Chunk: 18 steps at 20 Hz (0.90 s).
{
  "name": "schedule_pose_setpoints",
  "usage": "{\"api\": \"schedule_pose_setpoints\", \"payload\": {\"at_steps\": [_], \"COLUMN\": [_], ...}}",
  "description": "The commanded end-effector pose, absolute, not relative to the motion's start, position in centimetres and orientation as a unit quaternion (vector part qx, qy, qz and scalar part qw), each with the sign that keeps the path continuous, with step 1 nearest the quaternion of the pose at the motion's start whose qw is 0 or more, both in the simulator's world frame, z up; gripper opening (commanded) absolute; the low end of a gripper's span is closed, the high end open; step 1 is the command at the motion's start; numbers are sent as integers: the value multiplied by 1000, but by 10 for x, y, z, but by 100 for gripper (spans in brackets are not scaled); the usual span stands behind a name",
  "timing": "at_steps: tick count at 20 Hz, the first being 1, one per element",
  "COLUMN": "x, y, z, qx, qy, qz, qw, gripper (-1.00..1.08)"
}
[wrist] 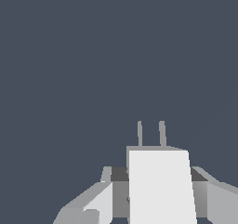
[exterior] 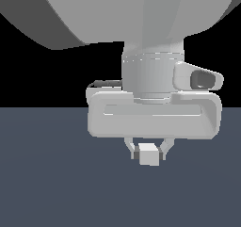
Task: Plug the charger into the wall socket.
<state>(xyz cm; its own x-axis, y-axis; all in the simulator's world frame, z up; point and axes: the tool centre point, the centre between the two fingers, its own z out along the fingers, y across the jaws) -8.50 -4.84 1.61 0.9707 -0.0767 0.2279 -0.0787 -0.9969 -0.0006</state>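
Pincer: the pincer [exterior: 148, 151] hangs under the arm, its fingers [exterior: 129, 148] pressed against both sides of the charger [exterior: 148, 154], pinching it
Charger: a small white block held between the fingers, seemingly just above the desk [exterior: 47, 183], though no gap or contact can be read in either view
Socket: not visible in either view, so where it stands relative to the charger cannot be told
Done: judging by the grip, the pickup is finished
Left: carrying the charger to the socket, lining up the prongs with its holes, and pushing in; the larger part of the task seems to remain
Exterior view only: the arm's body, both fingers from the front, and the far edge of the desk against black
Wrist view only: two thin prongs [wrist: 151, 134] rising from the charger's [wrist: 160, 186] far face, pointing over bare desk [wrist: 69, 56]
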Motion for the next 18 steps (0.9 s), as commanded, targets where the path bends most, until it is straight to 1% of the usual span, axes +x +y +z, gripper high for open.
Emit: {"api": "schedule_pose_setpoints", "payload": {"at_steps": [1,18], "x": [-80,-20], "y": [-49,-58], "z": [22,94], "qx": [993,992], "qy": [-40,-53], "qz": [115,115], "qw": [4,6], "gripper": [-100,-100]}}
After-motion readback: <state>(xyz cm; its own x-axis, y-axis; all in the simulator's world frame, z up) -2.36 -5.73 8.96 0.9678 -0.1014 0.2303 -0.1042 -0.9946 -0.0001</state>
